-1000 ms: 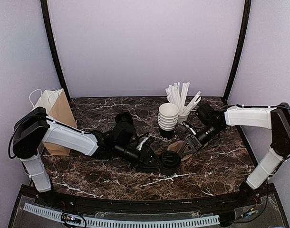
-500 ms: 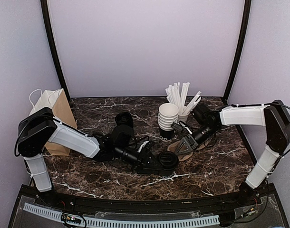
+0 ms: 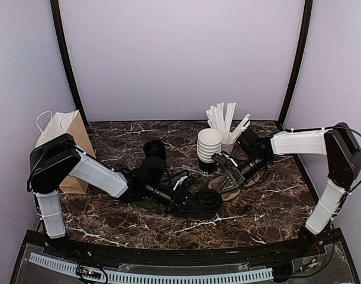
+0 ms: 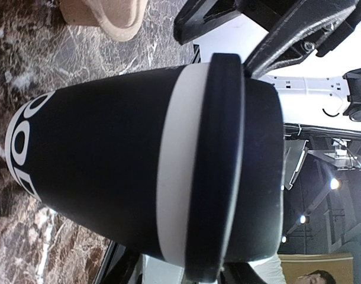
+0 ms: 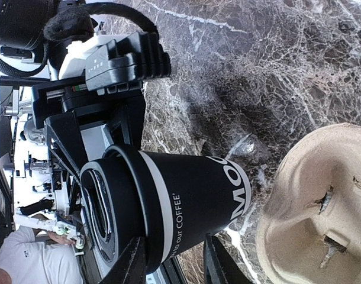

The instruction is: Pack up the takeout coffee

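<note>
The takeout coffee (image 3: 211, 200) is a black cup with a white band and a black lid. My left gripper (image 3: 193, 214) is part open on it near the lid and holds it upright, low over the marble table. The cup fills the left wrist view (image 4: 109, 165), with fingers (image 4: 287, 35) above and below the lid. A brown pulp cup carrier (image 3: 232, 191) lies just right of the cup. My right gripper (image 3: 226, 177) hovers over the carrier, part shut and empty. In the right wrist view its fingertips (image 5: 133, 260) frame the cup (image 5: 192, 201), with the carrier (image 5: 322, 201) on the right.
A brown paper bag (image 3: 71, 148) with white handles stands at the left edge. A pile of lidless white cups in a black one (image 3: 209, 149) and a white cup of straws (image 3: 225, 127) stand behind the carrier. A round black thing (image 3: 154, 147) sits behind the left arm.
My left arm has sunk lower and shifted the cup slightly left. My right gripper has moved slightly left and stays by the cup.
</note>
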### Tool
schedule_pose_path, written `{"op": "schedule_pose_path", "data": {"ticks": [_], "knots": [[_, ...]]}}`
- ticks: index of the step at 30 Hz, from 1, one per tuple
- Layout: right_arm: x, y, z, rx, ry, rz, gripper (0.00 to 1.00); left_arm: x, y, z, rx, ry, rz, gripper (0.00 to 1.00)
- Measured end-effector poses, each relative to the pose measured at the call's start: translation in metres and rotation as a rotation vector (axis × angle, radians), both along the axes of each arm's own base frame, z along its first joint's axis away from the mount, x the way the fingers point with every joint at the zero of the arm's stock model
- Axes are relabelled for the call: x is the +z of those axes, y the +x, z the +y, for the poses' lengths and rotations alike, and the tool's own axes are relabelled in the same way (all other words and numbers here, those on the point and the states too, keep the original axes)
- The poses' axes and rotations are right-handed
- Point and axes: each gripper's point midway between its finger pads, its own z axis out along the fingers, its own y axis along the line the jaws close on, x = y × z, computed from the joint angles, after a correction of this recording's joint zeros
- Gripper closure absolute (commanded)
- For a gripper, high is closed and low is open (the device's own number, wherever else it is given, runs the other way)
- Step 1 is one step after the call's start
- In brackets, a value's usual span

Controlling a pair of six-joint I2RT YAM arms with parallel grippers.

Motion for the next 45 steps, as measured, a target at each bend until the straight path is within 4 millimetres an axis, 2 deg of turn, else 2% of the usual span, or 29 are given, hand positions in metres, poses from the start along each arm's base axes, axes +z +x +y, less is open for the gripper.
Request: {"op": "schedule_pose_path", "data": {"ticks": [9, 20, 25, 31, 36, 42, 45], "knots": [[0.002, 0.001, 0.000, 0.000, -0.005, -0.006, 0.66, 0.003, 0.003, -0.003, -0.022, 0.035, -0.067, 0.60], [0.010, 0.005, -0.009, 0.030, -0.031, -0.154, 0.58, 0.030, 0.016, -0.012, 0.060, 0.211, -0.335, 0.58], [0.012, 0.004, -0.011, 0.046, -0.037, -0.156, 0.54, 0.033, 0.020, -0.004, 0.074, 0.300, -0.404, 0.55], [0.019, -0.001, -0.013, 0.060, -0.022, -0.130, 0.49, 0.033, 0.036, 0.012, 0.127, 0.380, -0.467, 0.51], [0.027, -0.002, -0.012, 0.069, 0.003, -0.120, 0.47, 0.039, 0.045, 0.016, 0.150, 0.378, -0.499, 0.49], [0.028, -0.001, -0.013, 0.066, 0.004, -0.116, 0.46, 0.061, 0.048, 0.012, 0.165, 0.316, -0.549, 0.48], [0.028, -0.001, -0.014, 0.064, 0.002, -0.120, 0.46, 0.062, 0.049, 0.012, 0.172, 0.315, -0.552, 0.48]]}}
